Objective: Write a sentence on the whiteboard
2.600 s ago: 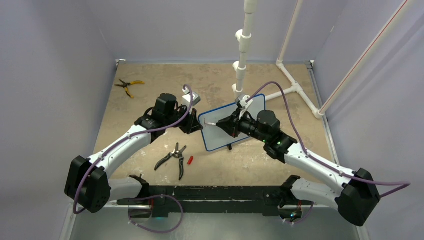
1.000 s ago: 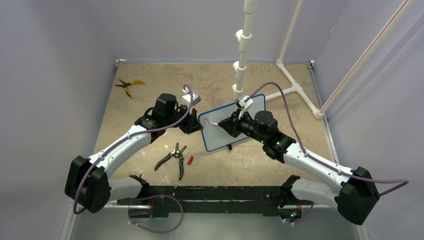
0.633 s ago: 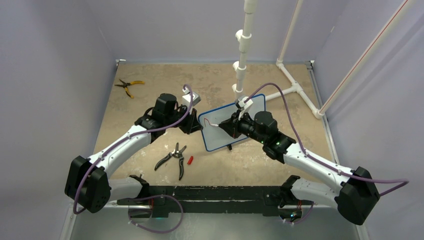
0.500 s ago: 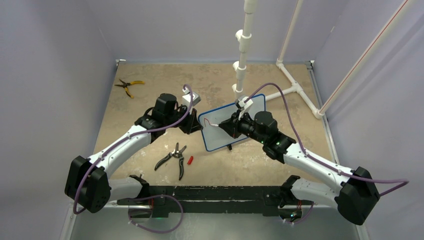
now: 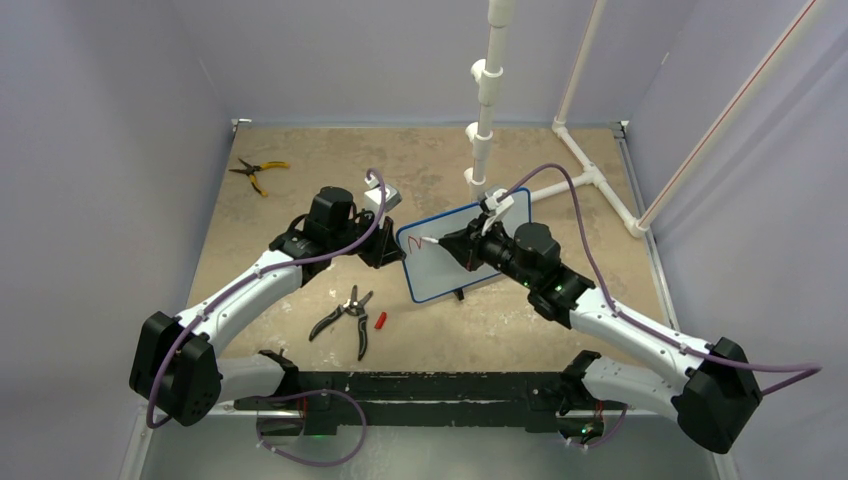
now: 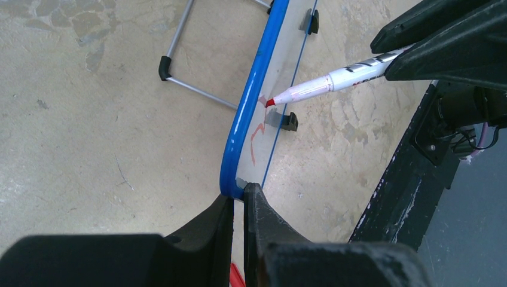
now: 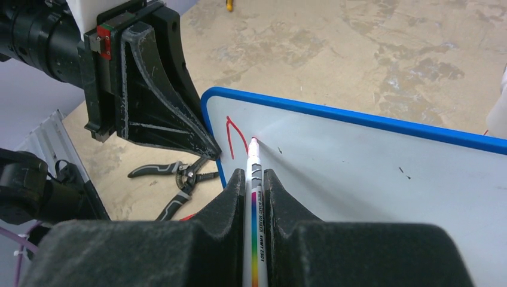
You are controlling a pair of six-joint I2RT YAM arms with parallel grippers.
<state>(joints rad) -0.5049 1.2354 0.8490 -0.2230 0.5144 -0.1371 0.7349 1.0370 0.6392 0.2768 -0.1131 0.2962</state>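
The whiteboard (image 5: 450, 275), white with a blue frame (image 6: 245, 116), stands tilted at mid-table. My left gripper (image 6: 238, 194) is shut on its left edge, one finger on each face. My right gripper (image 7: 254, 176) is shut on a white marker (image 7: 253, 161) with a rainbow stripe. The marker's red tip touches the board (image 7: 370, 173) near its upper left corner. Of the sentence, one red arch-shaped stroke (image 7: 234, 134) shows there, just left of the tip. In the left wrist view the same stroke (image 6: 256, 140) lies below the marker (image 6: 335, 76).
Black-handled cutters (image 5: 345, 315) and a small red cap (image 5: 380, 321) lie on the table in front of the board. Yellow pliers (image 5: 255, 172) sit at the far left. A white pipe post (image 5: 485, 110) and pipe frame (image 5: 590, 175) stand behind the board.
The right gripper has moved the marker tip slightly up and to the right on the board, and the red stroke has grown. The left arm has held still.
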